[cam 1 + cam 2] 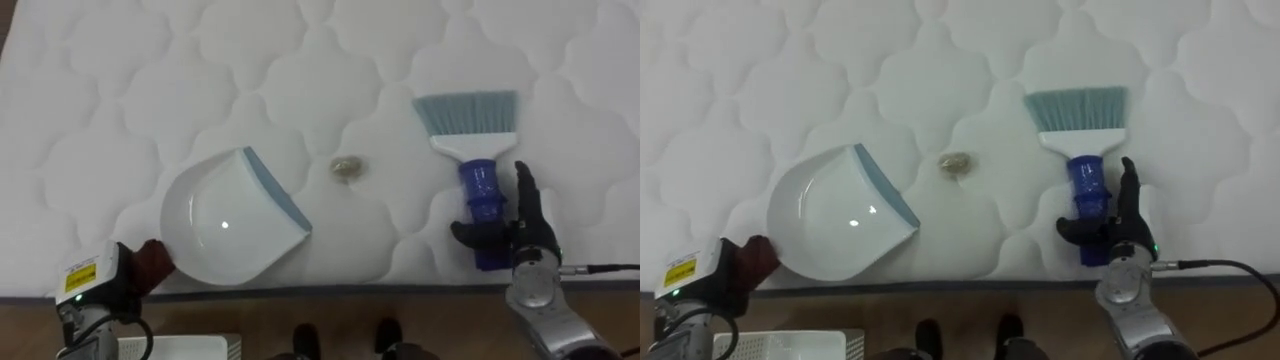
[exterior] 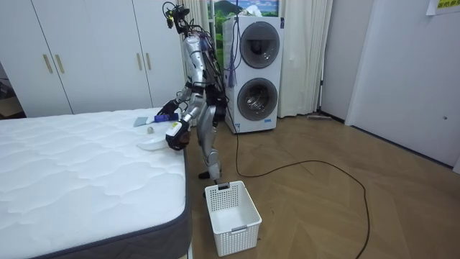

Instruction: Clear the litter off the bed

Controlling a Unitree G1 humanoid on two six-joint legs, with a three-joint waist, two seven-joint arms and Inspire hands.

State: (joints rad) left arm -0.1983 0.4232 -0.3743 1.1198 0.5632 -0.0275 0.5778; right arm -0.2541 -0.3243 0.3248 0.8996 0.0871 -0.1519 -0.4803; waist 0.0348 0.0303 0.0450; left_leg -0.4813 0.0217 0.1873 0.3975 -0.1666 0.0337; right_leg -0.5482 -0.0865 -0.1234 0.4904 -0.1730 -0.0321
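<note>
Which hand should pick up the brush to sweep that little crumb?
The right hand: it sits at the blue handle of the brush. The left hand is over by the dustpan, on the other side of the crumb.

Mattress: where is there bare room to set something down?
The whole far part of the mattress is bare, beyond the dustpan and brush. The near edge is crowded: a crumb sits in the gap between them.
</note>
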